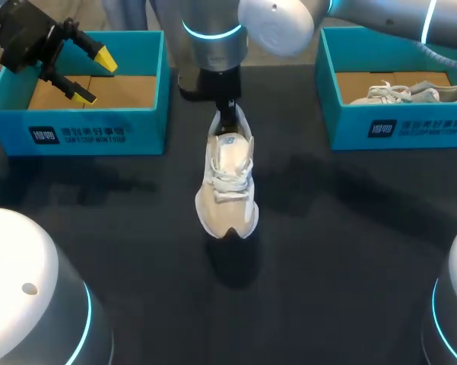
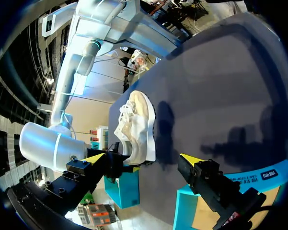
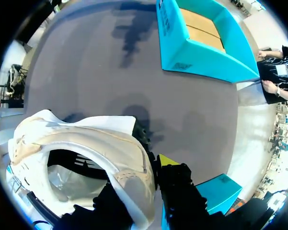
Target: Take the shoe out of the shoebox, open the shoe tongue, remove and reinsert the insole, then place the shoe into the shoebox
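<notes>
The white sneaker (image 1: pixel 230 179) is out of its box and hangs toe-down over the dark counter (image 1: pixel 350 251). My right jaws pinch its heel collar, one finger inside and one outside. Tongue, insole and the return all look undone to me. My left jaws hang wide open and empty over the teal shoebox (image 1: pixel 84 125) left of the sneaker. Right of the sneaker, a second shoebox (image 1: pixel 395 125) holds another sneaker (image 1: pixel 407 93).

Right fingers (image 3: pixel 168 162) partly hidden by shoe (image 3: pixel 81 143) heel; boxed shoe (image 1: pixel 410 93) half-hidden.
</notes>
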You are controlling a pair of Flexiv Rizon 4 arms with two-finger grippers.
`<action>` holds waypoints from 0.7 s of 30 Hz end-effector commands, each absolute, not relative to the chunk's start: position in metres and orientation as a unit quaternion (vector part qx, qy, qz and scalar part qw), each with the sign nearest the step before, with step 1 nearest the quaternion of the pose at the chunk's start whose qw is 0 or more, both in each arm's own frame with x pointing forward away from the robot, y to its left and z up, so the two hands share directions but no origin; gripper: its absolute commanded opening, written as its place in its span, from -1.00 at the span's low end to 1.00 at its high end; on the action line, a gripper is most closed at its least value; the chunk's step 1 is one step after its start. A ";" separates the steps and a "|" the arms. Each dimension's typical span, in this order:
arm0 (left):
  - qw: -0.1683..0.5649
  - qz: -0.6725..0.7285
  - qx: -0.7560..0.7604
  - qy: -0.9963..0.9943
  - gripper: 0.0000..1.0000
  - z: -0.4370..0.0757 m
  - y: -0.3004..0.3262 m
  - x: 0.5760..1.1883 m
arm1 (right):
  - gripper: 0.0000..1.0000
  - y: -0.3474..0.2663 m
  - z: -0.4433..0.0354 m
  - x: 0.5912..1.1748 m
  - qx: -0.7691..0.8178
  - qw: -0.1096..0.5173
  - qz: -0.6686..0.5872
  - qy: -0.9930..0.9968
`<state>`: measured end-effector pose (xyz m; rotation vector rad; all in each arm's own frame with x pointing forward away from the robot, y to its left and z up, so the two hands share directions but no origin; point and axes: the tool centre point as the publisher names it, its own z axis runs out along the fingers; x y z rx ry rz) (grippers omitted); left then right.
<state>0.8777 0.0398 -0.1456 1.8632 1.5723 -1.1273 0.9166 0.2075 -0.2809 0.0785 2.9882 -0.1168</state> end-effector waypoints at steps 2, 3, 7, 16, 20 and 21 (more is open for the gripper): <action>0.225 -0.408 0.677 0.570 1.00 -0.145 0.040 0.878 | -1.00 0.205 -0.276 0.918 0.026 0.073 -0.042 0.996; 0.225 -0.408 0.677 0.570 1.00 -0.145 0.040 0.878 | -1.00 0.204 -0.271 0.919 0.022 0.073 -0.042 0.996; 0.225 -0.408 0.677 0.570 1.00 -0.145 0.040 0.878 | -1.00 0.194 -0.248 0.926 0.009 0.078 -0.051 0.996; 0.225 -0.408 0.677 0.570 1.00 -0.145 0.040 0.878 | -1.00 0.163 -0.191 0.945 -0.015 0.093 -0.057 0.994; 0.225 -0.408 0.677 0.570 1.00 -0.145 0.040 0.878 | -1.00 0.152 -0.172 0.955 -0.031 0.099 -0.064 0.993; 0.225 -0.408 0.677 0.570 1.00 -0.145 0.040 0.878 | -1.00 0.150 -0.167 0.957 -0.039 0.100 -0.062 0.992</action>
